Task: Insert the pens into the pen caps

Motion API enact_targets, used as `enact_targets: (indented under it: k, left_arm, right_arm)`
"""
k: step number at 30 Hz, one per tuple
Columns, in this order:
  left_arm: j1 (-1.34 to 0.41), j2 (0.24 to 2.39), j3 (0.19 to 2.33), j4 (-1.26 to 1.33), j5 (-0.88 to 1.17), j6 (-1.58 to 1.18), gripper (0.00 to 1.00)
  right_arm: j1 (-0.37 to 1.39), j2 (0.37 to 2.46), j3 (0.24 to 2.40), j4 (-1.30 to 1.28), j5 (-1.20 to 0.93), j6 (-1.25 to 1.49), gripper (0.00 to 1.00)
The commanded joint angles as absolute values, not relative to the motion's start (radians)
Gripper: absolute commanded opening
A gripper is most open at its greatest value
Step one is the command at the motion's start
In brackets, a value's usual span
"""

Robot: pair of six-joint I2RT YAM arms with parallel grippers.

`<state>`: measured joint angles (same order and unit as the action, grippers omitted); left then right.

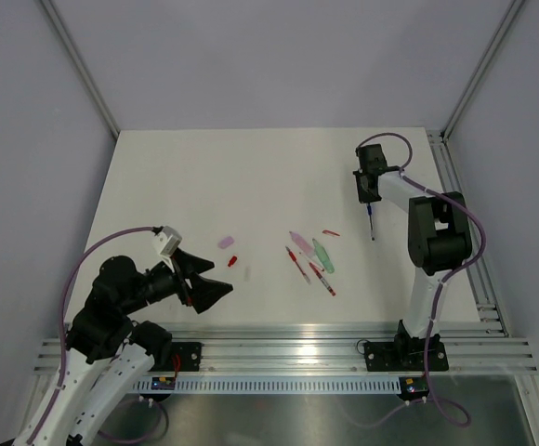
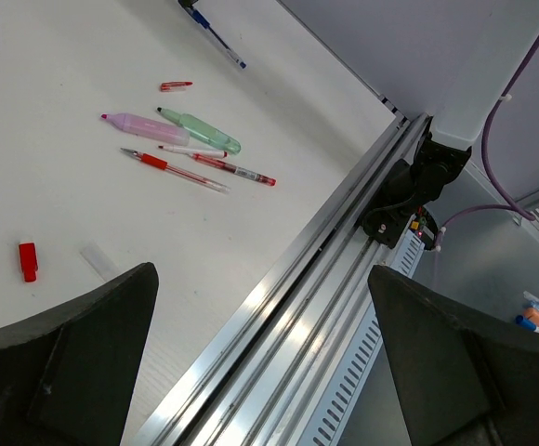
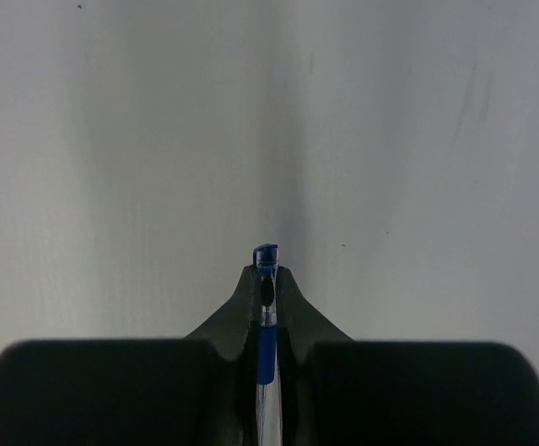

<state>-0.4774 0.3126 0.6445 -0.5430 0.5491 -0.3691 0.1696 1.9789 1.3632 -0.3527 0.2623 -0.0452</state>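
My right gripper (image 1: pixel 368 199) hovers over the table's far right, shut on a blue pen (image 1: pixel 372 224) that points toward the near edge. In the right wrist view the blue pen (image 3: pixel 266 321) is pinched between the jaws (image 3: pixel 266 275), its end poking just past them. My left gripper (image 1: pixel 221 277) hangs open and holds nothing near the front left; in its wrist view it (image 2: pixel 260 279) spans the table's edge. At mid-table lie a pink pen (image 2: pixel 144 125), a pale green pen (image 2: pixel 200 132) and two red pens (image 2: pixel 172 169) (image 2: pixel 234 169). Nearby are red caps (image 2: pixel 28 261) (image 2: pixel 175 85), a clear cap (image 2: pixel 98 260) and a pink cap (image 1: pixel 224 242).
An aluminium rail (image 1: pixel 288 348) with the arm bases runs along the near edge. White walls and corner posts (image 1: pixel 82 70) enclose the table on three sides. The right arm's upright link (image 1: pixel 437 237) stands at the right edge.
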Motion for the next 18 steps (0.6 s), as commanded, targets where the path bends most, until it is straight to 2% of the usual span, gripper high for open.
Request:
enact_targets:
  k: [1,12,18]
  left_arm:
    - [-0.483,0.304,0.655,-0.512,0.534,-0.356,0.99]
    - [-0.476,0.314,0.653,-0.509,0.523,-0.357,0.99]
    - [-0.472,0.324,0.652,-0.511,0.52,-0.357,0.99]
  right_arm:
    - [0.157,1.997,1.422,-0.379,0.204,-0.123,0.03]
    - [0.146,2.085,1.572,-0.525,0.15,-0.083,0.24]
    - [0.144,2.098,1.595,-0.561,0.155,-0.064,0.27]
